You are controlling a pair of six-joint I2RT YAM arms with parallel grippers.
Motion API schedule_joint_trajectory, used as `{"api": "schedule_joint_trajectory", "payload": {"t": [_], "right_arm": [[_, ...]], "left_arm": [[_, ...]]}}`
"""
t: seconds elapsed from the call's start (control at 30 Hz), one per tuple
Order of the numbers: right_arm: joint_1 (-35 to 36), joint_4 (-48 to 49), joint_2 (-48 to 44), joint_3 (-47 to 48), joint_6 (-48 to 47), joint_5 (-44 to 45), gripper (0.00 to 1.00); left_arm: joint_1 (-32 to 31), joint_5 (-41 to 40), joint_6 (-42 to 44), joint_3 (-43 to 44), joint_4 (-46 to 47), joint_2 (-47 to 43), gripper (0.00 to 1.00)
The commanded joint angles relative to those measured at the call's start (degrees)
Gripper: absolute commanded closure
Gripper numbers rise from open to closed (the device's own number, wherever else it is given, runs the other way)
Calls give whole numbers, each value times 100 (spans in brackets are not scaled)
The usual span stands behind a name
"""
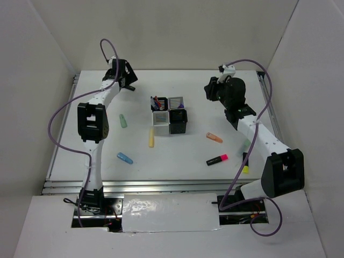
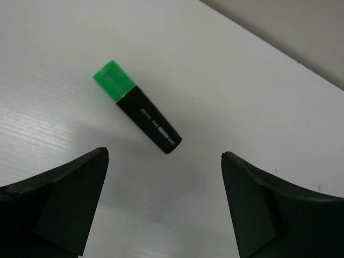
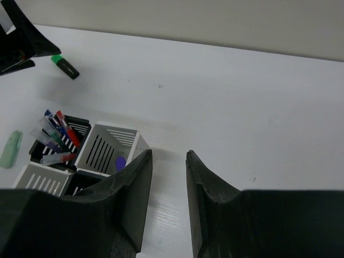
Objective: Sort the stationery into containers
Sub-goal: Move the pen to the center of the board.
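Note:
My left gripper [image 2: 164,164] is wide open and empty, low over the table at the far left [image 1: 128,81]. A black highlighter with a green cap [image 2: 137,107] lies just ahead of its fingertips, untouched; it also shows in the right wrist view [image 3: 65,66]. My right gripper [image 3: 168,155] [image 1: 210,90] is empty, with its jaws a narrow gap apart, right of the containers. The containers [image 1: 169,114] are a 2x2 block of black and white cups [image 3: 105,148]. One black cup holds red and blue pens [image 3: 58,131]. A white cup holds something purple [image 3: 120,163].
Loose on the table are a pale green marker [image 1: 123,120], a yellow one [image 1: 151,137], a blue one [image 1: 124,158], an orange one [image 1: 214,137] and a black highlighter with a pink cap [image 1: 217,159]. A yellow piece [image 1: 245,168] shows beside the right arm. White walls enclose the table.

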Motion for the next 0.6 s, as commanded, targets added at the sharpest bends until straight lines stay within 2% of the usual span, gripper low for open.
{"api": "schedule_joint_trajectory", "payload": {"t": [0.0, 0.2, 0.33, 0.43, 0.57], "right_arm": [[-58, -23, -281, -74, 107, -164, 62], [-128, -23, -343, -188, 98, -252, 62], [-190, -58, -369, -259, 107, -296, 62], [-233, -58, -369, -311, 125, -331, 62], [-268, -40, -325, -329, 151, -349, 63]], "left_arm": [[24, 408, 625, -331, 1136, 131, 2], [314, 1575, 221, -498, 2314, 456, 15], [359, 1938, 107, -447, 3070, 641, 18], [359, 1938, 142, 61, 2827, 1026, 19], [359, 1833, 256, 205, 2817, 1168, 18]]}}
